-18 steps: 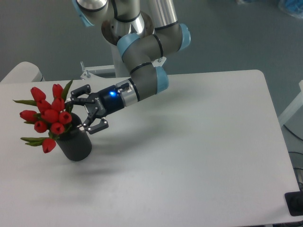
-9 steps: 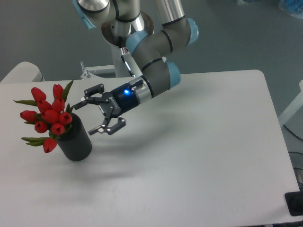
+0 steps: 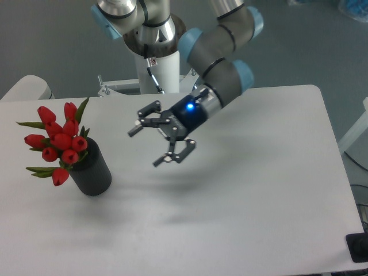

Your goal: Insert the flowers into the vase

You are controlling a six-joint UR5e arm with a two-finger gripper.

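The camera view shows the flowers (image 3: 59,142) standing in the vase (image 3: 92,172) at the left part of the white counter (image 3: 259,190). The stems go down into the bore, so they are hidden, and the red buds and green leaves lean out over the left rim. This lean is probably because the bore is wider than the thin bunch, so the stems rest against one side. The vase stands upright on the counter and carries the bunch alone.

The gripper (image 3: 148,145) hangs above the counter, well apart from the vase and to its right. Its jaws are spread wide and hold nothing; between them only the counter is seen. The wrist is tilted, with the jaws pointing left toward the flowers, and a blue light shines on it.

In my judgement the insertion is done: the bunch needs no support, and the empty, spread jaws at this distance fit with an arm that is free of the flowers.
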